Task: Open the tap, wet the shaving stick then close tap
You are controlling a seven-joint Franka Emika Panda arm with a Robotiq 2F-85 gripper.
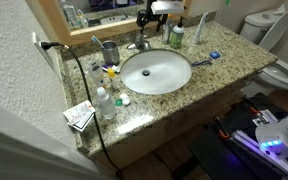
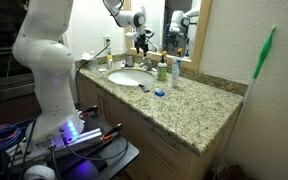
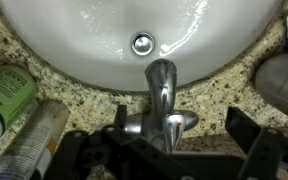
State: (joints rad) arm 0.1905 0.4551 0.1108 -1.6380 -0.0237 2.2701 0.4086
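The chrome tap [image 3: 161,92] stands at the back rim of the white sink [image 3: 74,30], spout over the basin; no water shows. Its lever handle [image 3: 174,127], with red and blue dots, lies between my open, empty gripper's [image 3: 180,132] two black fingers, which do not touch it. In both exterior views the gripper [image 1: 144,27] [image 2: 141,44] hangs just above the tap [image 1: 141,44] [image 2: 137,58]. The shaving stick [image 1: 210,57] [image 2: 159,92], with a blue head, lies on the granite counter beside the sink. It is out of the wrist view.
A green-and-white bottle [image 1: 177,37] [image 3: 6,92] stands on one side of the tap and a grey metal cup [image 1: 110,51] [image 3: 282,85] on the other. Small bottles [image 1: 104,100] and a black cable [image 1: 84,95] crowd the counter's end. A mirror is behind and a toilet [image 1: 274,45] stands beside the counter.
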